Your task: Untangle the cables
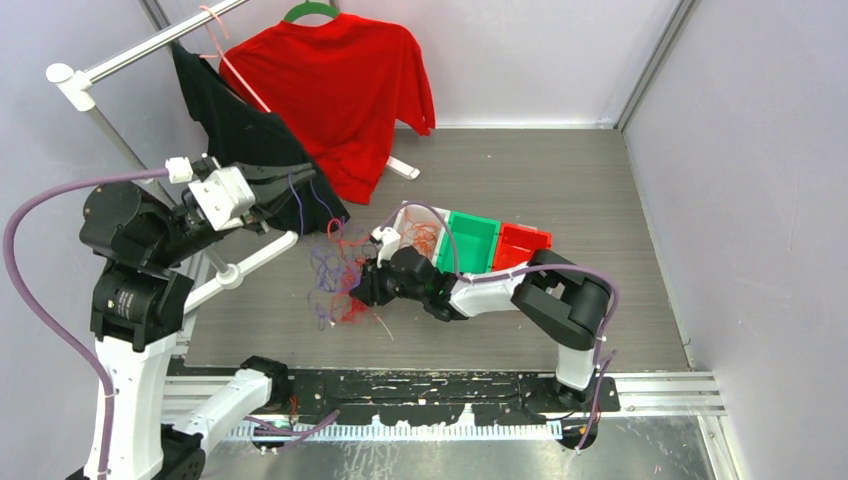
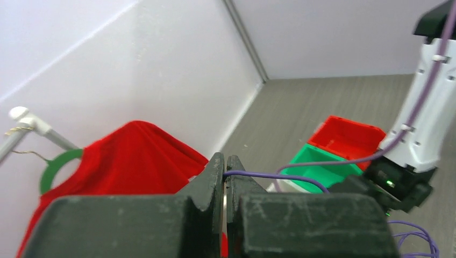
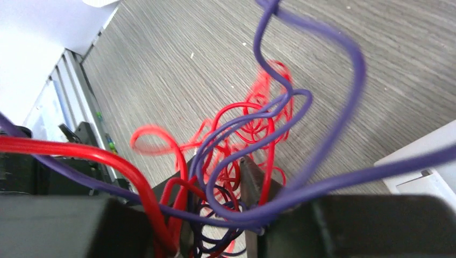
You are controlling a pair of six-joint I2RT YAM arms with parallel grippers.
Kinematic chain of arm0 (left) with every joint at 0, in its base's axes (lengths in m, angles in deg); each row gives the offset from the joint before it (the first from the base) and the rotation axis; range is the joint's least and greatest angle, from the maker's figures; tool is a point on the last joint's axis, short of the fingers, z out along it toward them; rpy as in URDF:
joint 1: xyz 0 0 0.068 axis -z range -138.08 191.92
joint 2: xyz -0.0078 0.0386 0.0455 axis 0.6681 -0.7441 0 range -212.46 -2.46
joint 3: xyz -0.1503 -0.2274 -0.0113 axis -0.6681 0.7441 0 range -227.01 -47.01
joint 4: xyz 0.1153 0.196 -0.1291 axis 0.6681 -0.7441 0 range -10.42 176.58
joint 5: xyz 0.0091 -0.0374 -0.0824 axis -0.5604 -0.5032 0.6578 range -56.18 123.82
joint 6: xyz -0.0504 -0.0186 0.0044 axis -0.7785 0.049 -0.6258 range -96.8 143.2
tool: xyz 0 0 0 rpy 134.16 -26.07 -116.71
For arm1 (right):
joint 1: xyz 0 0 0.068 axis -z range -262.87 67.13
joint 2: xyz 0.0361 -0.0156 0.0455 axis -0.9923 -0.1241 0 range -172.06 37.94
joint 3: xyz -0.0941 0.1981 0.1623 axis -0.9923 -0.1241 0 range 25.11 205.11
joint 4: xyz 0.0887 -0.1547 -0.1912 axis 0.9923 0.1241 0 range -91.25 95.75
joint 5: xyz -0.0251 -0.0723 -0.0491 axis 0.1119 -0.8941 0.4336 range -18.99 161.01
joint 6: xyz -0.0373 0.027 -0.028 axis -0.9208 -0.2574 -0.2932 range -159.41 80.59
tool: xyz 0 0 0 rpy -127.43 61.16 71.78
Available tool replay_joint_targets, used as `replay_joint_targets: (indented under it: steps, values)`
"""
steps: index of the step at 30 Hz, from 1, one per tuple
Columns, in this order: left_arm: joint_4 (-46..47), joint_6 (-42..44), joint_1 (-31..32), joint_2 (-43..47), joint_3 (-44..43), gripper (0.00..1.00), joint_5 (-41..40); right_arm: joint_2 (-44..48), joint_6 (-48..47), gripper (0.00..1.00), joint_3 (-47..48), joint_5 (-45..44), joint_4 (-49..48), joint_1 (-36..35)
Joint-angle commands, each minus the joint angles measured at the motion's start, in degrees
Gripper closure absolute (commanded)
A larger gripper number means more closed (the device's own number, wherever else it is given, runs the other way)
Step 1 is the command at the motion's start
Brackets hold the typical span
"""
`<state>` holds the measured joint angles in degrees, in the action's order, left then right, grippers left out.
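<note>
A tangle of red and blue-purple cables (image 1: 335,275) lies on the grey floor left of the bins. My left gripper (image 1: 280,200) is raised above it and to its left. In the left wrist view this gripper (image 2: 226,172) is shut on one purple cable (image 2: 269,174), which runs down to the tangle. My right gripper (image 1: 362,285) sits low in the tangle's right side. In the right wrist view its jaws (image 3: 215,174) stand apart, with red and purple loops (image 3: 253,123) threaded between and over them. Orange cables (image 1: 425,235) lie in a white bin (image 1: 400,215).
A green bin (image 1: 470,240) and a red bin (image 1: 522,245) stand right of the white one. A red shirt (image 1: 340,90) and a black garment (image 1: 250,140) hang from a rack rail (image 1: 130,55) at the back left. Grey walls close in the sides.
</note>
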<state>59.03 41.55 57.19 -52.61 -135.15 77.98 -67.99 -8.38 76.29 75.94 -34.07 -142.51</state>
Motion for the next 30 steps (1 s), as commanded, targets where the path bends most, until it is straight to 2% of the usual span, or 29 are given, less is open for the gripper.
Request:
replay_joint_targets:
  steps: [1, 3, 9, 14, 17, 24, 27, 30]
  values:
    - [7.7, 2.5, 0.0, -2.0, -5.9, 1.00, -6.0, 3.1, -1.5, 0.72, 0.4, 0.2, 0.0, 0.0]
    - [9.1, 3.6, -0.1, -3.2, -8.5, 1.00, -7.4, 2.1, -0.4, 0.80, 0.3, 0.3, -0.8, 0.0]
    - [13.1, 4.8, 0.0, -7.3, -17.1, 1.00, -12.7, -1.8, 0.1, 0.87, 0.4, -1.1, -1.9, -1.3]
    - [21.0, 5.8, 0.0, -8.0, -17.3, 1.00, -21.4, -4.1, -1.2, 0.96, 0.6, -3.4, -0.5, -2.5]
    - [25.9, 6.4, 0.0, -8.6, -17.2, 1.00, -27.4, -4.7, -1.4, 0.97, 0.2, -4.0, -0.6, -2.9]
    - [37.6, 9.4, 0.0, -9.8, -16.2, 1.00, -34.3, -5.1, -2.2, 0.99, 0.7, -7.2, 1.3, -3.7]
    - [31.6, 8.3, 0.0, -11.9, -21.4, 1.00, -34.1, -4.9, -2.8, 0.97, 1.0, -7.0, 1.5, -3.8]
    - [32.8, 7.9, 0.0, -10.1, -17.2, 1.00, -31.2, -4.4, -3.9, 0.94, 2.0, -7.2, 3.0, -3.9]
